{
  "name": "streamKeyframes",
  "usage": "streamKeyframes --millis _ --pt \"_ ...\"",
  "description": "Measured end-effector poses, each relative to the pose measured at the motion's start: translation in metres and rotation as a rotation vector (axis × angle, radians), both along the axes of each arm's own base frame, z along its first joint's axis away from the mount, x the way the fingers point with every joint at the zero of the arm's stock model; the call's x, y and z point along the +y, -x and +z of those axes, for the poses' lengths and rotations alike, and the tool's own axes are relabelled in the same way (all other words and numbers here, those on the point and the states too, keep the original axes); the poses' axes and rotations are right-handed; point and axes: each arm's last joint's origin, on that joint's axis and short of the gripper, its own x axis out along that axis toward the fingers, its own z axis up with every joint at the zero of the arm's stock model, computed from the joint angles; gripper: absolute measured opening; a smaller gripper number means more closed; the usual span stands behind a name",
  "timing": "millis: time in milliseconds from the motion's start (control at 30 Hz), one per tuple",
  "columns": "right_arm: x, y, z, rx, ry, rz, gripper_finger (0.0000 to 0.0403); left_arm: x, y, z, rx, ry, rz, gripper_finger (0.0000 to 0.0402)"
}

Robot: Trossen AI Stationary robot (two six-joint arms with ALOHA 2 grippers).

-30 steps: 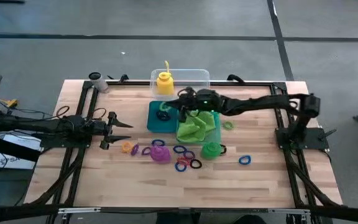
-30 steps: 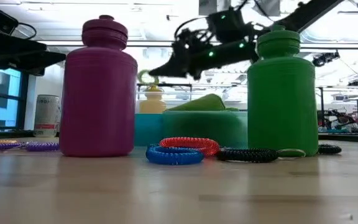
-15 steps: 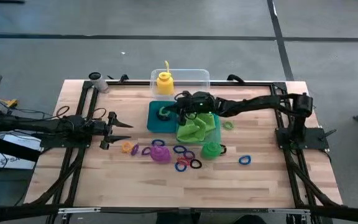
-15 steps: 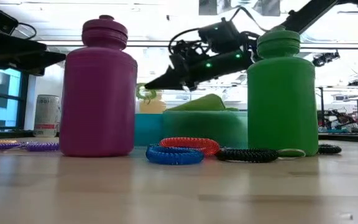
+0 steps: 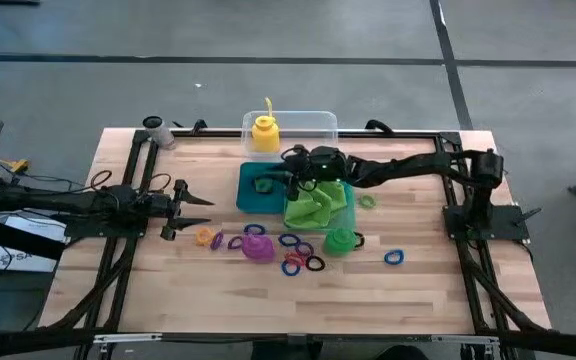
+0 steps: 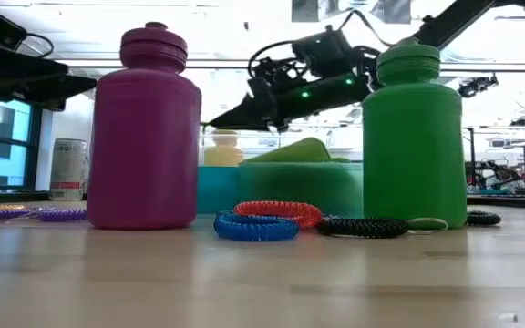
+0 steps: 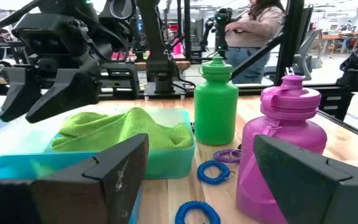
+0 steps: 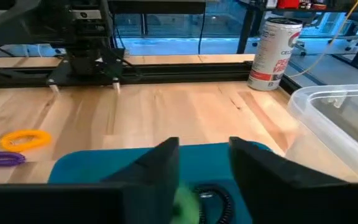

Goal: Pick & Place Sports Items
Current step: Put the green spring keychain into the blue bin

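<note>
My right gripper [image 5: 279, 180] is open over the left compartment of the teal tray [image 5: 243, 201], and nothing shows between its fingertips in the low view [image 6: 211, 124]. A lime-green ring [image 5: 265, 184] and a black ring [image 8: 214, 199] lie in that compartment below it. A lime-green cloth [image 5: 316, 205] fills the right compartment. A yellow bottle [image 5: 264, 132] stands in the clear tub [image 5: 313, 122]. A purple bottle [image 5: 258, 247] and a green bottle [image 5: 339, 241] stand on the table among several small rings [image 5: 298, 258]. My left gripper [image 5: 204, 200] is open and empty at the table's left.
A drinks can [image 5: 154, 127] stands at the far left corner. An orange ring [image 5: 205, 237] and purple rings [image 5: 233, 242] lie near my left gripper. A blue ring [image 5: 394, 258] and a green ring [image 5: 368, 201] lie right of the tray. Bare wood lies along the near edge.
My right gripper has gone down and toward the table's left edge over the tray's left compartment. The lime-green ring that hung at its fingertips has left them and now lies in that compartment.
</note>
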Motion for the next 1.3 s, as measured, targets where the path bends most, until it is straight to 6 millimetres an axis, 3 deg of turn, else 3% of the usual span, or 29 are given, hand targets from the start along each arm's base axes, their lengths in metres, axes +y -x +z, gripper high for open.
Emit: streamKeyframes --millis 167,333,600,767,967,1300 --pt "0.000 0.001 0.003 -0.001 0.010 -0.012 0.0157 0.000 0.000 0.000 0.000 0.000 0.000 0.0236" --pt "0.001 0.007 0.017 -0.003 -0.005 -0.057 0.0168 0.000 0.000 0.000 0.000 0.000 0.000 0.0236" --pt "0.006 0.033 0.047 0.104 -0.098 -0.108 0.0149 0.000 0.000 0.000 0.000 0.000 0.001 0.0236" --pt "0.004 0.050 0.055 0.181 -0.208 -0.169 0.0130 0.000 0.000 0.000 -0.001 0.000 0.000 0.0236" --pt "0.006 0.076 0.056 0.212 -0.236 -0.161 0.0109 0.000 0.000 0.000 0.000 0.000 0.001 0.0236" --pt "0.034 0.124 0.050 0.179 -0.192 -0.282 0.0087 0.000 0.000 0.000 0.000 0.000 0.000 0.0236"
